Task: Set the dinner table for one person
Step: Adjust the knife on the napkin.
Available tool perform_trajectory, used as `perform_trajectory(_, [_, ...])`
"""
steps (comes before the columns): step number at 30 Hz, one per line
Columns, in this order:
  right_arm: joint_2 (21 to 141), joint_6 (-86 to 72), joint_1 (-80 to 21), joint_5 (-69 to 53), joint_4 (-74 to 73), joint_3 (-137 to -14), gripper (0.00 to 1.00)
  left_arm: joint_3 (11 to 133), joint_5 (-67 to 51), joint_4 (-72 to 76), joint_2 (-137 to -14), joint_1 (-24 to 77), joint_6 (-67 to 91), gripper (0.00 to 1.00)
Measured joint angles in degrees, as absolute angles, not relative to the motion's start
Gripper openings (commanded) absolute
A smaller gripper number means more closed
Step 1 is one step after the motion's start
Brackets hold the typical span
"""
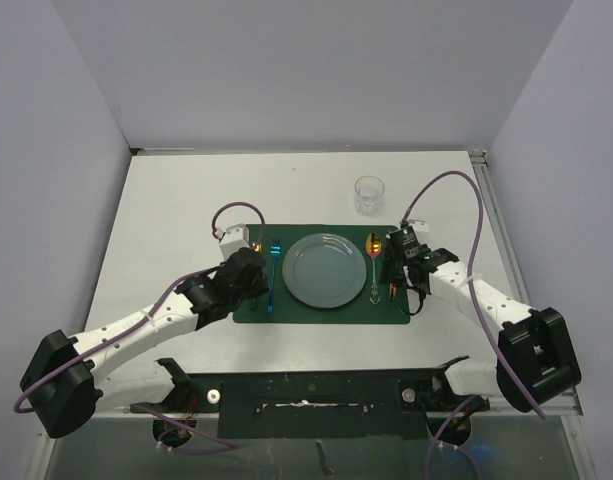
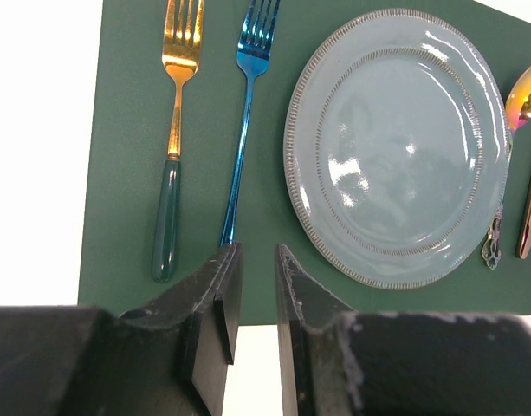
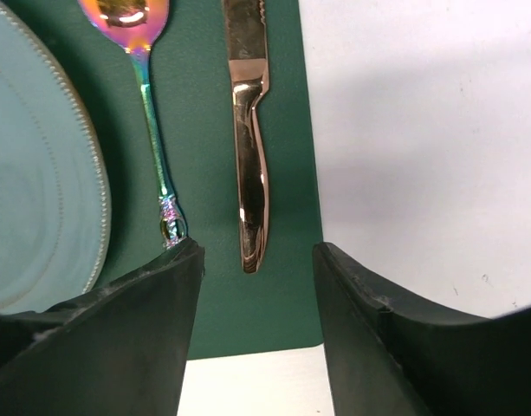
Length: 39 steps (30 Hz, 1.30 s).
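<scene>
Seemingly the laying-out is near done. The worktop (image 1: 186, 200) fills the top view, and a green placemat (image 1: 316, 316) lies mid-width toward its near edge. On the mat:
- plate (image 1: 324, 270) centred
- gold fork (image 2: 174, 130) and blue fork (image 2: 243, 130) side by side to its left, tines away from the arms
- spoon (image 3: 152, 130) and knife (image 3: 249, 147) to its right

Glass (image 1: 369, 194) stands upright on bare worktop, just beyond the mat's far right corner.

Left claw (image 2: 256, 253): narrow gap, nothing in it, released. One finger tip hovers well above the blue fork's handle end, not touching.

Right claw (image 3: 256, 250): spread wide, empty. The knife's handle end lies just ahead of the gap, untouched.

Judgement: the step in hand is bringing the right claw to grasp the knife. Close with care, so no finger drags the handle askew. The right side is the tighter risk, as the knife would likely slide on the mat. If the glass needs shifting, the right arm is nearer.
</scene>
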State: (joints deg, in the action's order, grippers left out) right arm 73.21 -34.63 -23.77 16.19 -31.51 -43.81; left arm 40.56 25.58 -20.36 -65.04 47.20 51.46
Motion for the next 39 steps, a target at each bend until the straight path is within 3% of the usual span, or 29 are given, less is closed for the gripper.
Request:
perform_trajectory(10, [80.8, -34.4, -24.5, 20.5, -31.3, -45.4, 0.46, 40.6, 25.9, -20.3, -65.0, 47.2, 51.4, 0.19])
perform_trajectory(15, [84.6, -33.5, -24.5, 22.6, -30.4, -48.9, 0.31, 40.6, 26.3, -20.3, -64.9, 47.2, 51.2, 0.19])
perform_trajectory(28, [93.4, -32.6, -25.2, 23.1, -29.1, -52.2, 0.3, 40.5, 28.1, -20.8, -60.9, 46.9, 50.8, 0.19])
perform_trajectory(32, [93.4, -32.3, -25.2, 23.3, -28.9, -52.2, 0.1, 40.5, 28.5, -20.9, -59.8, 46.5, 50.9, 0.19])
perform_trajectory(39, [94.6, -32.1, -25.3, 24.2, -28.7, -53.7, 0.09, 40.5, 28.7, -21.1, -59.6, 46.4, 50.8, 0.19])
